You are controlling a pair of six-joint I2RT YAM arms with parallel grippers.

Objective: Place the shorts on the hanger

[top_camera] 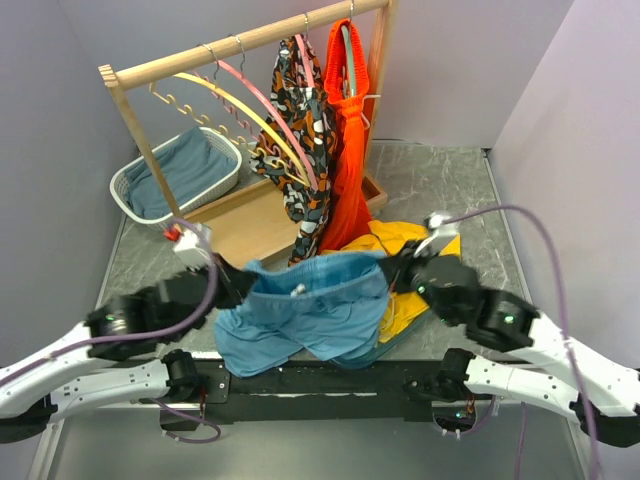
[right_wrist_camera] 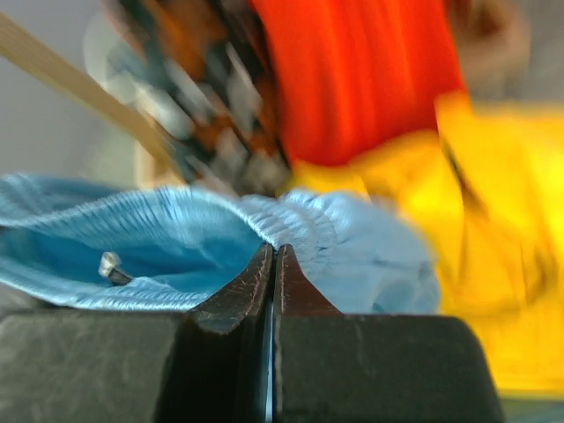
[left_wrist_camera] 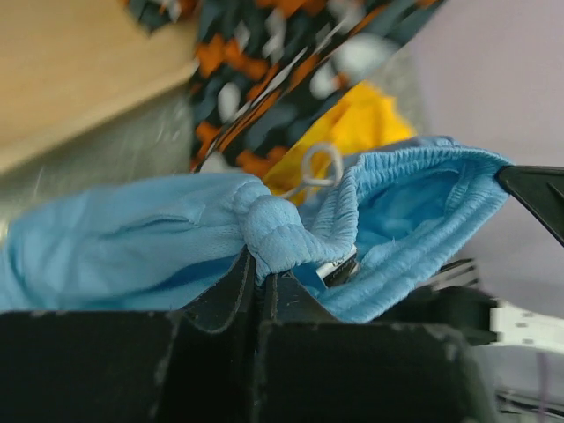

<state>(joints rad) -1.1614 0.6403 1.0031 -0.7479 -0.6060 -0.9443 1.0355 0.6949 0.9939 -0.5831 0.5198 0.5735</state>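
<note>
The light blue shorts [top_camera: 312, 305] hang stretched between my two grippers above the table's near middle. My left gripper [top_camera: 243, 283] is shut on the left end of the gathered waistband [left_wrist_camera: 269, 231]. My right gripper [top_camera: 393, 272] is shut on the right end of the waistband [right_wrist_camera: 291, 220]. The waist opening gapes between them, and the legs droop toward the near edge. The pink hanger [top_camera: 272, 115] hangs by its wire hook from the wooden rail [top_camera: 250, 40] at the back, beside a yellow hanger [top_camera: 225, 95].
A patterned garment [top_camera: 300, 130] and an orange garment [top_camera: 348, 150] hang from the rail. A yellow garment [top_camera: 410, 270] lies on the table behind the shorts. A white basket [top_camera: 125, 185] with dark teal cloth stands at back left. The rack's wooden base [top_camera: 250, 225] is behind the shorts.
</note>
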